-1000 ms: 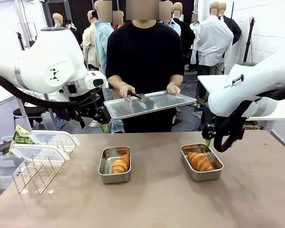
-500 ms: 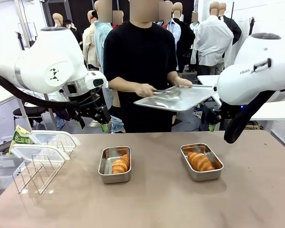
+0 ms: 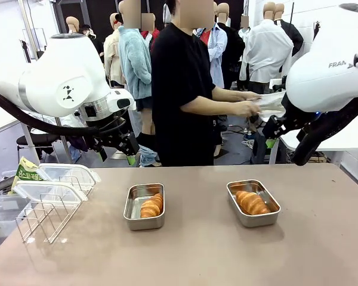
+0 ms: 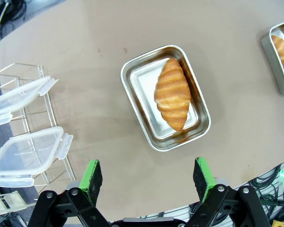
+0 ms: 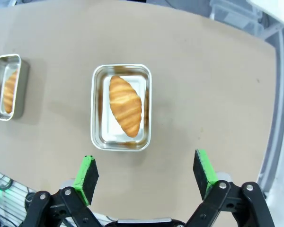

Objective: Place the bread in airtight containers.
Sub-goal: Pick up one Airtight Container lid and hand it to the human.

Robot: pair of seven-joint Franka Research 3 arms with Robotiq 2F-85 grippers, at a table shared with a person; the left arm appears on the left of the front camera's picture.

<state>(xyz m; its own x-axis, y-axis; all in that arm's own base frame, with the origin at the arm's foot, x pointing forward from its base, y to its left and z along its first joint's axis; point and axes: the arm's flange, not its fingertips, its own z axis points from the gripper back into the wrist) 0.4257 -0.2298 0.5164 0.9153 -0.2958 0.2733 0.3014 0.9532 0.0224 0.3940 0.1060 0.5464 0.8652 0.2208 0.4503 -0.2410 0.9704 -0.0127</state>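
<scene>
Two steel airtight containers stand uncovered on the brown table. The left container [image 3: 133,208] [image 4: 132,80] holds one piece of bread [image 3: 151,206] [image 4: 173,93]. The right container [image 3: 268,211] [image 5: 97,106] holds another golden bread [image 3: 251,202] [image 5: 125,106]. My left gripper [image 3: 116,156] [image 4: 147,176] hangs open above the table's far left, looking down at the left container. My right gripper [image 3: 268,136] [image 5: 145,174] is open too, raised high over the far right edge above the right container. Nothing sits between either pair of fingers.
Translucent lids [image 3: 51,190] [image 4: 26,151] rest on a wire rack [image 3: 39,217] at the left, next to clear bins. Across the table a person stands turned sideways, holding a flat metal tray [image 3: 273,101] out beyond the right arm.
The person has turned away to the right, carrying the tray off from over the table. My right arm has risen and swung up. The left arm has not moved.
</scene>
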